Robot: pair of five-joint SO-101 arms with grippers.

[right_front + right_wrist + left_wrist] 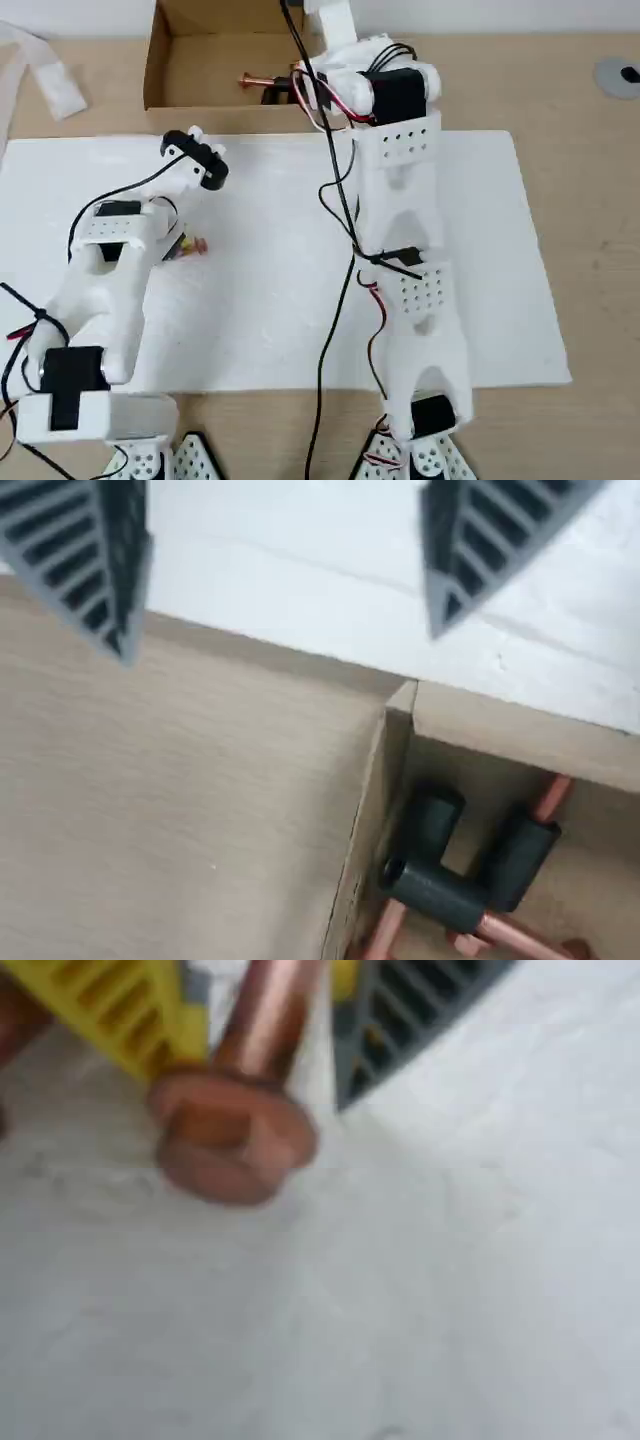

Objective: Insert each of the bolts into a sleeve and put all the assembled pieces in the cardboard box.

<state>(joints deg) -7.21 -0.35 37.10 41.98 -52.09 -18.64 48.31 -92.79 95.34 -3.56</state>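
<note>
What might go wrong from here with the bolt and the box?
The left gripper pinches a bare bolt by its shank, head near the white mat; it may slip or pivot during sleeving. The right gripper hangs open over the cardboard box wall, so lowering there might clip the rim or disturb the assembled pieces inside.

Overhead, right wrist: shared box (152, 75)
</note>
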